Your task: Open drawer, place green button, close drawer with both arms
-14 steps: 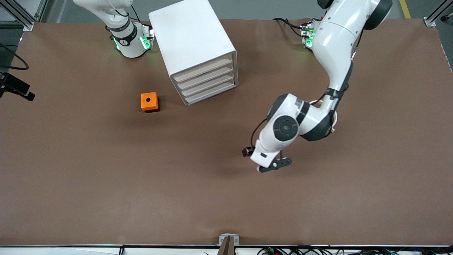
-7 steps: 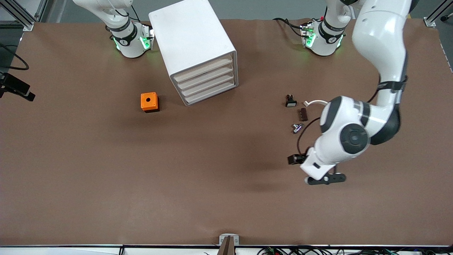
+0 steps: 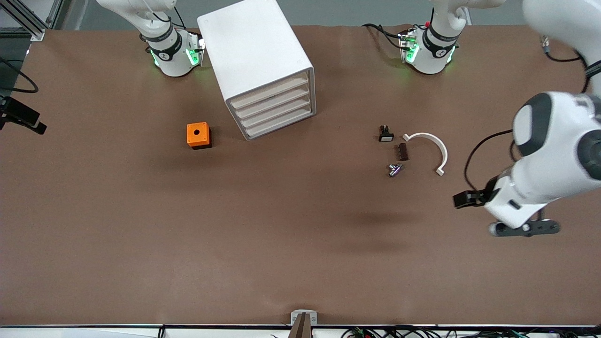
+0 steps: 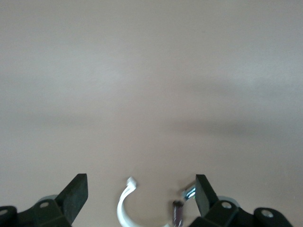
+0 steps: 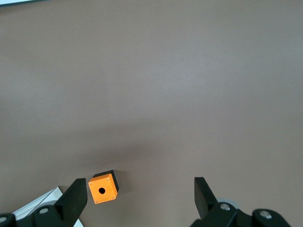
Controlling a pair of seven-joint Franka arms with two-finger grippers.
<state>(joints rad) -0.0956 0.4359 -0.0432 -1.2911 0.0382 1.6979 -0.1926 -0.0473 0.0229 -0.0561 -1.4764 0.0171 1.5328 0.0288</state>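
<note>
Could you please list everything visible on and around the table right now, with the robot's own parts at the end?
Box-shaped cabinet with four shallow drawers: one, white, beside the right arm's base; all shut.
Orange cube with a hole: one, beside the cabinet, toward the right arm's end.
Black switch with a white face: one, toward the left arm's end.
Dark ridged block: one, brown-black, beside the switch.
Small metallic part: one, silver, nearer the camera than the block.
Curved plastic clip: one, white, beside the block.
Left pincer: black, open, over bare table.
Right pincer: black, open, high over bare table.
</note>
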